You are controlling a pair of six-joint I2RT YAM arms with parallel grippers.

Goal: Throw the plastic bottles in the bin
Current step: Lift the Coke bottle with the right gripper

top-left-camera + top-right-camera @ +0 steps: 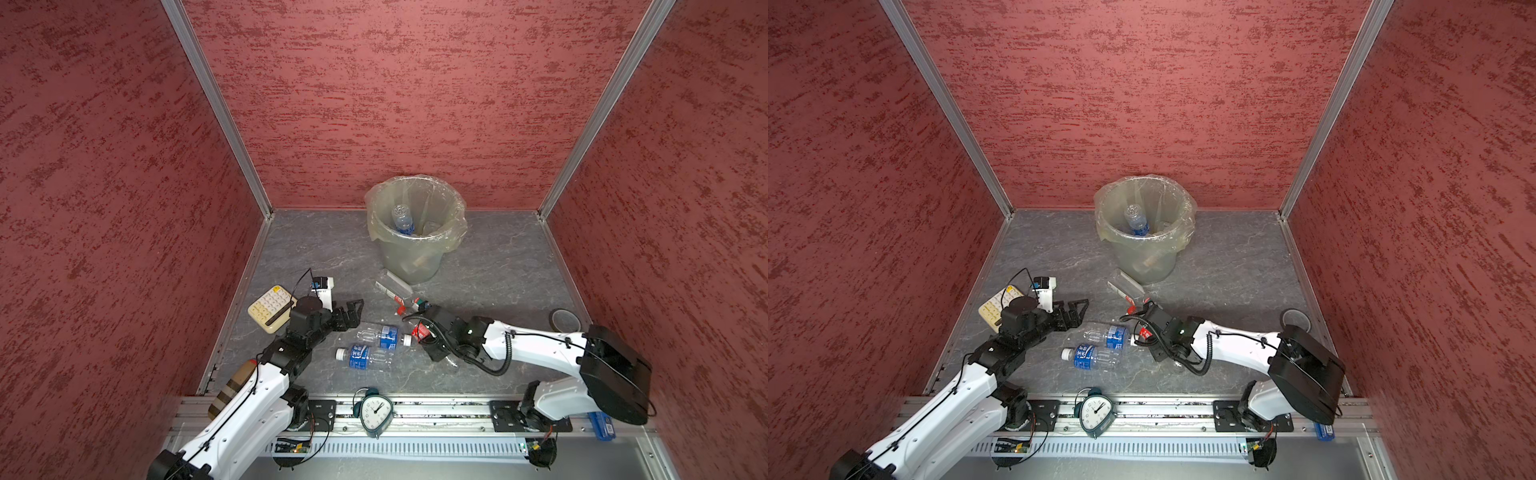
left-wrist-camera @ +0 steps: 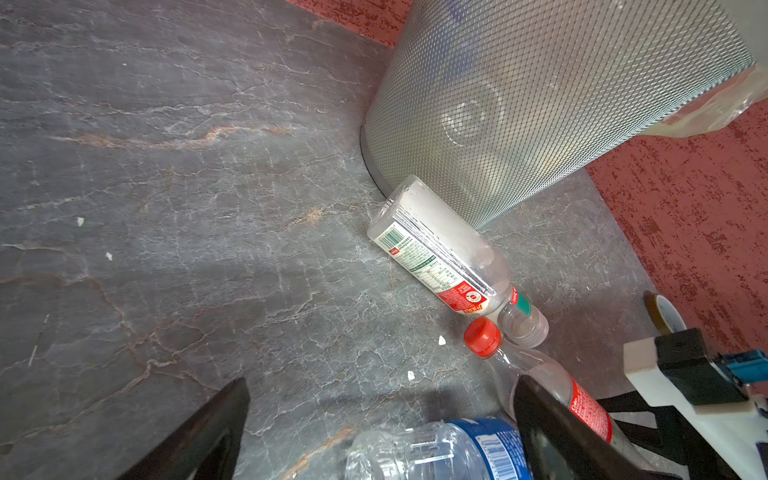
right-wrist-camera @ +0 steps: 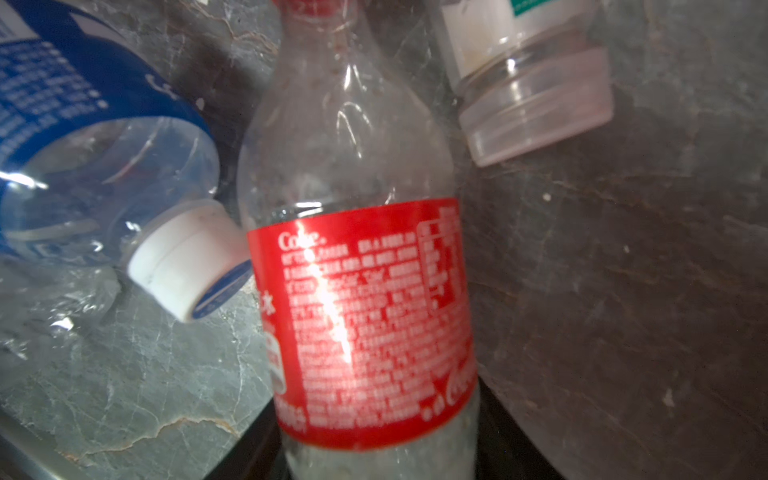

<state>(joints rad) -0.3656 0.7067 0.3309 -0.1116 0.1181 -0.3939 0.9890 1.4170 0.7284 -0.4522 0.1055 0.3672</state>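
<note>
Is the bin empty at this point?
No, a clear bottle with a blue label lies inside the bin, plainly visible past its rim in a top view.

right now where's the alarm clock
In both top views the alarm clock sits on the metal rail at the near edge, slightly left of its middle, just nearer than the nearest blue-labelled bottle.
</note>
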